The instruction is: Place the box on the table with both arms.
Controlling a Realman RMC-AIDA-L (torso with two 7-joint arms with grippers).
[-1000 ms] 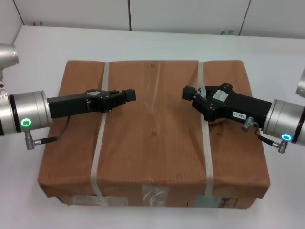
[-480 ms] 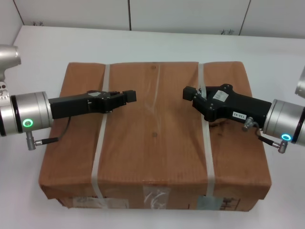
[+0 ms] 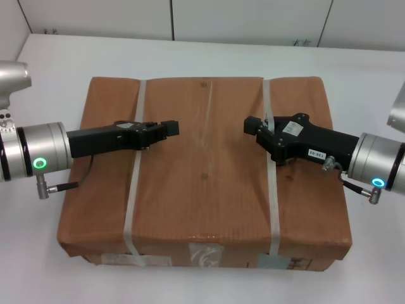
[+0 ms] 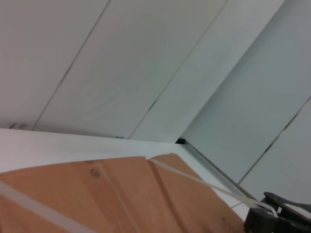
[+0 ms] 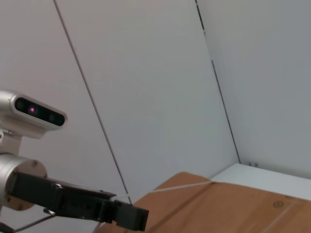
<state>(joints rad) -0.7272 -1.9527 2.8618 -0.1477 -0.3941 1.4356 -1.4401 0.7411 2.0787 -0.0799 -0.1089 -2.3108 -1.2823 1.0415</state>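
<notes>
The big brown box [image 3: 204, 171] hangs by its straps over the middle of the white desk [image 3: 57, 63]. It is still held up off the desk.

The left gripper [image 3: 169, 128] lies over the top of the box, right by the left white strap [image 3: 134, 166]. The right gripper [image 3: 252, 125] lies over the top by the right white strap [image 3: 271, 166]. Each one holds its strap, and the fingers are pressed together.

What is left is to lower the box, let go and pull both arms away.

There is lots of bare desk behind the box and on both sides. The near edge of the box, with its labels [image 3: 205, 258], is close to the front.
</notes>
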